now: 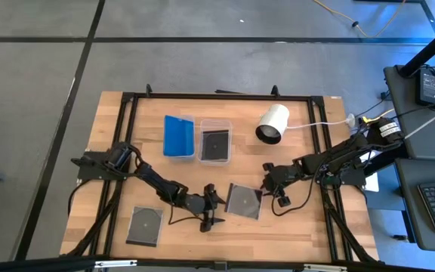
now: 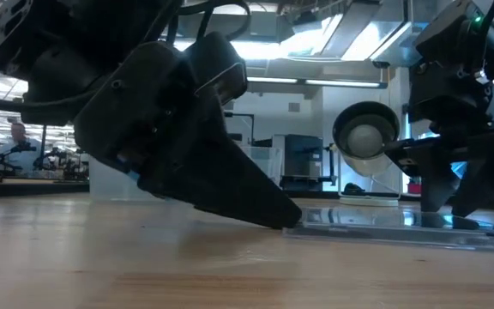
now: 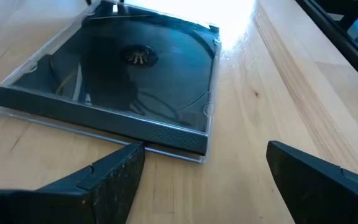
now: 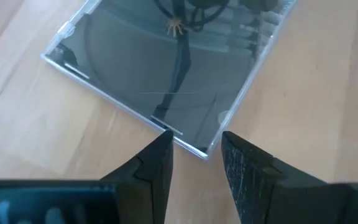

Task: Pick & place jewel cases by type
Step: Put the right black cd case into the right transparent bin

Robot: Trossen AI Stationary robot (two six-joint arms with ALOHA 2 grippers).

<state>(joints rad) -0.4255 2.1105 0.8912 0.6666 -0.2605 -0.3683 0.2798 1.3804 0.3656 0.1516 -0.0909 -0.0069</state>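
A: The dark jewel case [image 1: 244, 201] lies flat on the worktop [image 1: 308, 227], the left tool [image 1: 211, 206] spread apart at one edge, the right tool [image 1: 276, 189] slightly apart at its corner.

B: Risk: both push, and the case skids or its lid pops.

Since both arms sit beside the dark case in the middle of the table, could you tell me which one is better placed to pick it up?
Probably the left: the left gripper is open wide, facing the edge of the dark grey square plastic jewel case. The right gripper faces a corner with a narrower gap.
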